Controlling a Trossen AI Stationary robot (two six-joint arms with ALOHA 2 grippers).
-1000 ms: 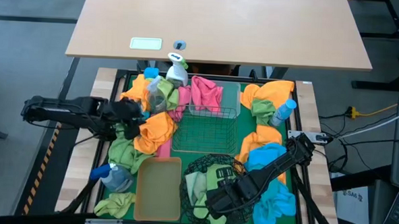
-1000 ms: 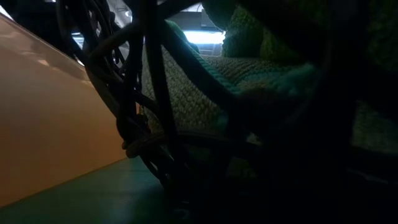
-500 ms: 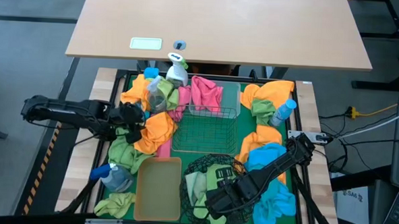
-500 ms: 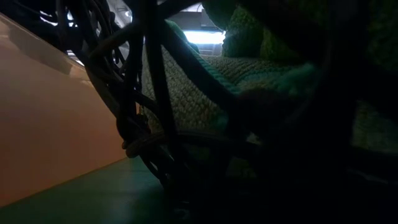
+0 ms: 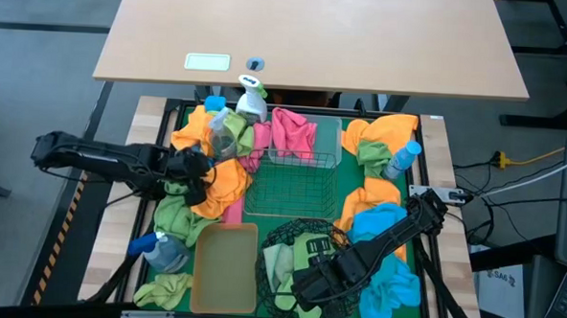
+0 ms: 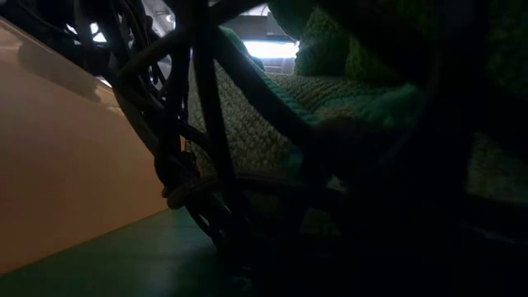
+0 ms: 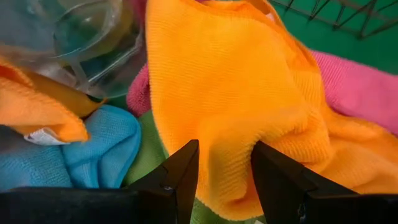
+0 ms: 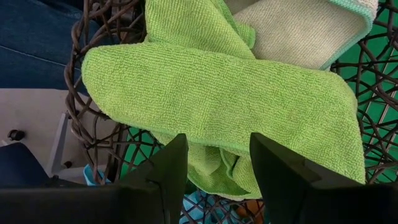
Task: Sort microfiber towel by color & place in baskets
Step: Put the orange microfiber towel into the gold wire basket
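Lower edge of the high view: right pincer (image 5: 309, 287) was over the round black wire-mesh basket (image 5: 282, 238), lower centre of frame. Its fingers (image 8: 166, 171) stood apart, nothing between them; a lime-green towel (image 8: 224, 99) lay draped in that basket just beyond the tips, over a paler green towel (image 8: 298, 31). In the low view the dark basket weave (image 6: 198, 148) filled most of the frame with green cloth behind it, and the tan wall at lower left.

Tan rectangular bin (image 5: 225, 267) sat just left of the round basket; I could not make out any cloth in it. A turquoise towel (image 5: 386, 279) lay at lower right beside the right arm. A green towel (image 5: 163, 290) lay at lower left, with a blue-capped spray bottle (image 5: 157, 247) above it.

Mid-frame left: left pincer (image 5: 199, 167) reached in from the left edge, onto the orange towel (image 5: 227, 180). Wrist view showed its fingers (image 7: 180, 174) part open with a fold of the orange towel (image 7: 230, 112) bunched between them; whether it was truly gripped I could not tell. Pink cloth (image 7: 354, 87) and blue cloth (image 7: 93, 149) lay beside it.

Centre: pale wire basket (image 5: 292, 183) on the green surface (image 5: 328, 194), no cloth visible inside.

Far side: a pink towel (image 5: 294, 131) touched the basket's far rim. A second spray bottle (image 5: 252, 98) stood at upper centre-left among orange and green cloths. More orange towels (image 5: 385, 133) lay at upper right, with another bottle (image 5: 403, 157) among them.
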